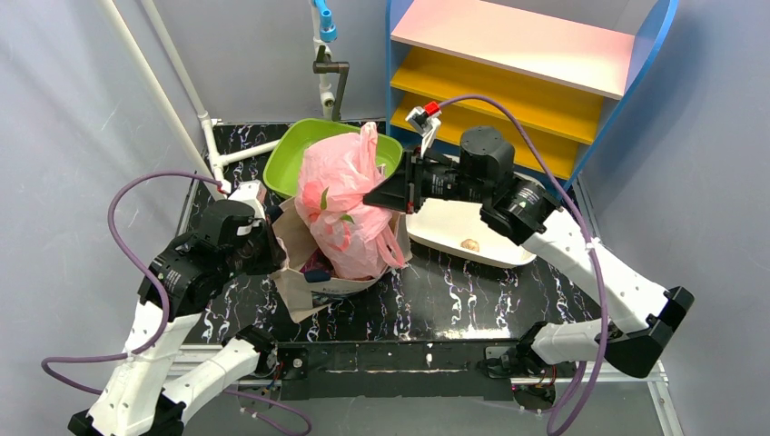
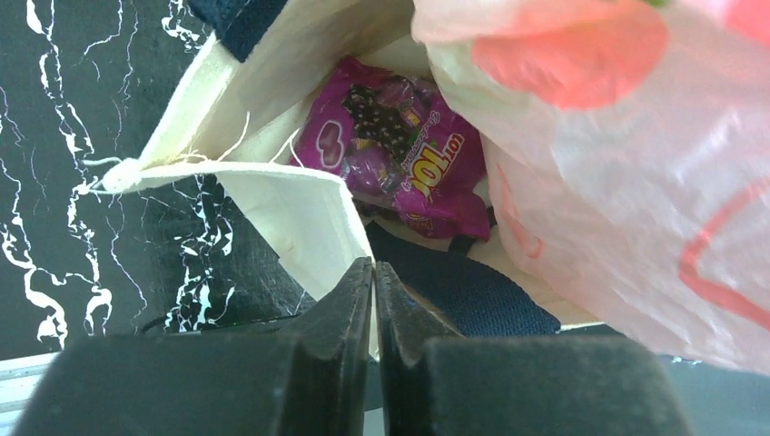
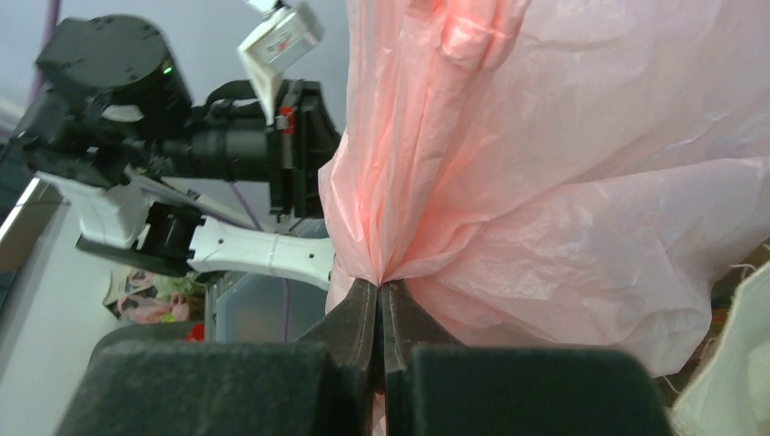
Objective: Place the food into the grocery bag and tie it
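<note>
Right gripper (image 3: 380,289): I see it clenched on the gathered thin translucent pink plastic bag (image 3: 545,227).
Left gripper (image 2: 373,272): clenched, tips at the stiff beige canvas tote (image 2: 300,209) edge.
Pink bag: hangs from the right gripper, partly in the tote's open mouth.

Black marbled table (image 1: 454,292) — on it a green tub (image 1: 292,156); a white tray (image 1: 443,223); a beige tote (image 1: 305,296).

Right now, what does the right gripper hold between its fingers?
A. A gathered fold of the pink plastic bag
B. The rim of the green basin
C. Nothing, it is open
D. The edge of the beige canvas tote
A: in the right wrist view the right gripper is shut on a bunched fold of the pink bag, and the plastic fans out upward from its tips.
</note>
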Tool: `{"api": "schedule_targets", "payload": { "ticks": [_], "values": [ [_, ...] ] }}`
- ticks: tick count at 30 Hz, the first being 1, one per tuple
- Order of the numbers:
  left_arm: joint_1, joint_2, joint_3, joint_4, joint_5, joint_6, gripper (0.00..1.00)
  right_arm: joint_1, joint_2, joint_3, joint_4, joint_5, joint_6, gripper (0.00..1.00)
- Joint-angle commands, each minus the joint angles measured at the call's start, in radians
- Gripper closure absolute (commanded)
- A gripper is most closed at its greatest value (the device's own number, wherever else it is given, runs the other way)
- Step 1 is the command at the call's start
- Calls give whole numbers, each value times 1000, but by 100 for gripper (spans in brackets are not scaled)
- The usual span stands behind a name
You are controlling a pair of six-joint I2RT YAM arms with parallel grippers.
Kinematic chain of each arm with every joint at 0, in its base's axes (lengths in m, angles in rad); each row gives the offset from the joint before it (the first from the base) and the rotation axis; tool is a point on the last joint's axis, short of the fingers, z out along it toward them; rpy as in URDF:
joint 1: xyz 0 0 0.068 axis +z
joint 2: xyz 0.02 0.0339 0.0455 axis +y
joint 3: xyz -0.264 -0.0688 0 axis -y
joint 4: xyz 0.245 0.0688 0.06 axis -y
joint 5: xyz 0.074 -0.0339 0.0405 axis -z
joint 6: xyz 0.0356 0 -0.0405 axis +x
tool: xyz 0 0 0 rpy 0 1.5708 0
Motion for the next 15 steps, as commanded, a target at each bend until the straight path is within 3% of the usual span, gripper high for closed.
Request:
{"api": "schedule_targets", "payload": {
  "ticks": [1, 9, 15],
  "values": [
    [-4, 14, -8, -16, -10, 15, 100, 3, -39, 55, -41, -176, -90, 99],
    [-4, 16, -4, -18, -11, 18, 100, 2, -13, 50, -196, -368, -96, 99],
    [-4, 37, 66, -46, -4, 30, 100, -2, 164, 125, -287, -497, -84, 99]
  ]
}}
